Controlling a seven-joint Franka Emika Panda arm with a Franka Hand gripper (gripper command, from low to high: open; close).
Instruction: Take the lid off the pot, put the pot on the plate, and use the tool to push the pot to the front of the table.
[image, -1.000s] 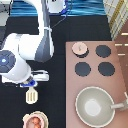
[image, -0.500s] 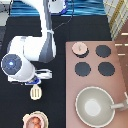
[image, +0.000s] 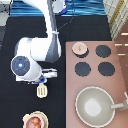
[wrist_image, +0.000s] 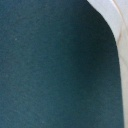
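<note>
My gripper (image: 43, 83) hangs over the black table (image: 15, 30) at the exterior view's left, shut on the handle of the pale cream tool (image: 42, 91), whose slotted head points toward the view's bottom. The pink pot (image: 34, 122), its reddish-brown inside showing, sits on the cream plate (image: 24, 119) at the bottom edge, a little below the tool and apart from it. The pink lid (image: 79, 48) lies on the stove's top left burner. In the wrist view a pale edge of the tool (wrist_image: 113, 20) shows over the dark table (wrist_image: 50, 70).
The pinkish-brown stove panel (image: 118, 75) fills the exterior view's right, with black burners (image: 103, 51). A large grey-beige pan (image: 95, 106) with a handle sits at its bottom right. My arm's white body (image: 30, 62) covers part of the table's left.
The gripper and the tool have moved together toward the exterior view's right and slightly toward its top. Pot, plate and lid have stayed put.
</note>
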